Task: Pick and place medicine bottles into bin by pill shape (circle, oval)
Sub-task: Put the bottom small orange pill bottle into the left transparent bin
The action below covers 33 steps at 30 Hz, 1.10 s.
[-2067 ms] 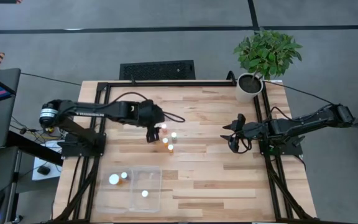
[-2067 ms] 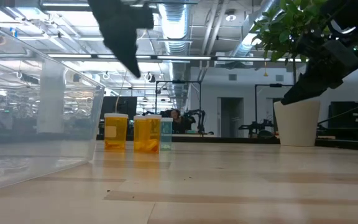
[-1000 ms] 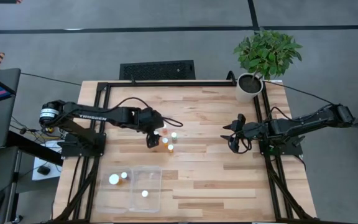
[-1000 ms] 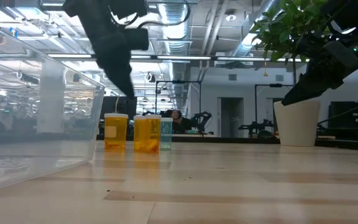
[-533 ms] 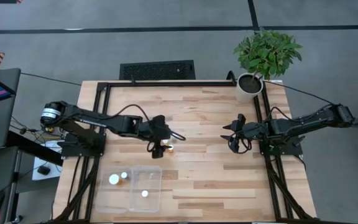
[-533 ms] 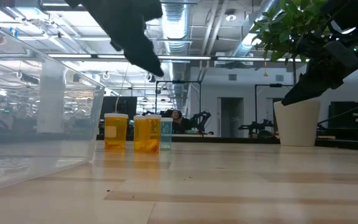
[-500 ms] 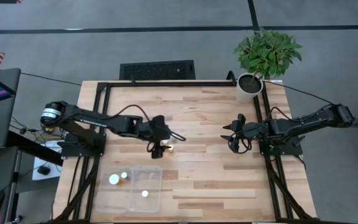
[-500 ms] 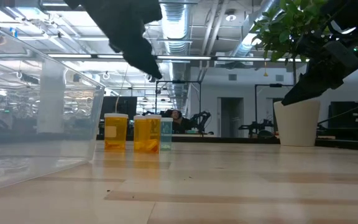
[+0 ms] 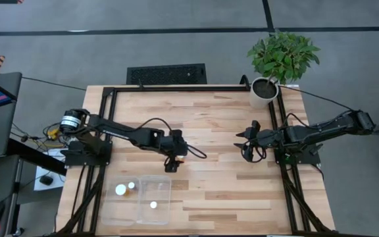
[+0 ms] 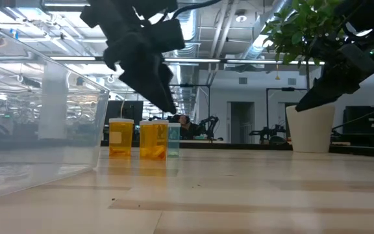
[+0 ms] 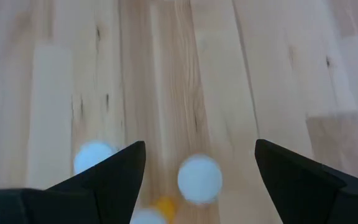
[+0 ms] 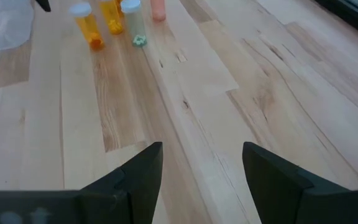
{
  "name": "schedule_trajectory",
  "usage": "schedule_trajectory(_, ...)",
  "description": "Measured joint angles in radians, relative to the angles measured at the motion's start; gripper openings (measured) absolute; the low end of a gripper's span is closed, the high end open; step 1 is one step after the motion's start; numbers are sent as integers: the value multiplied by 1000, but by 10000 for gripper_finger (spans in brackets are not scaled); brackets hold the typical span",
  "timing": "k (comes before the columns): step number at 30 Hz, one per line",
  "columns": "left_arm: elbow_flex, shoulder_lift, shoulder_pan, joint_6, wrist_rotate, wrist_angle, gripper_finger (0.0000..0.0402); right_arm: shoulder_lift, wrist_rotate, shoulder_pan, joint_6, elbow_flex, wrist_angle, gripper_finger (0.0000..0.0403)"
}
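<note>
Medicine bottles (image 10: 140, 139) with white caps and amber bodies are being shown standing upright in a tight cluster left of centre in the low view, with the left gripper (image 10: 158, 91) being held directly above them. In the high view, that left gripper (image 9: 174, 160) is being seen just left of the frame's centre, its arm covering the cluster from above. Its fingers (image 11: 110, 180) are being kept spread apart and are grasping nothing; in the left wrist view, white caps (image 11: 199, 178) are being framed between and beside them on the wooden table (image 9: 229, 191).

Two further bottles (image 9: 125, 188) are being shown in the lower left of the high view, in the left compartment of the clear bin (image 9: 154, 198), which is holding one more white-capped bottle (image 9: 153, 205) in its right compartment.

The right gripper (image 9: 245, 146) is being held right of centre in the high view, near the potted plant (image 9: 278, 62), well apart from the bottles. Its fingers (image 12: 135, 180) are being held wide apart and empty, with the cluster appearing at the upper left of the right wrist view.
</note>
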<state>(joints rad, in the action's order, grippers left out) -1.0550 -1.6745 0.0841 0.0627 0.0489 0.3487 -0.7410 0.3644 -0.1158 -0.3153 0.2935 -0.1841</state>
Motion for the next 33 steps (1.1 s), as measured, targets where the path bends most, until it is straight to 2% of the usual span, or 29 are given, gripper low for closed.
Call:
schedule_trajectory(21, 2, -61, 2, 8, -14, 0, 294, 0, 0, 0, 0, 0, -12, 234)
schedule_trajectory(33, 2, -63, 2, 13, 0, 12, 220, 0, 0, 0, 0, 0, -11, 234)
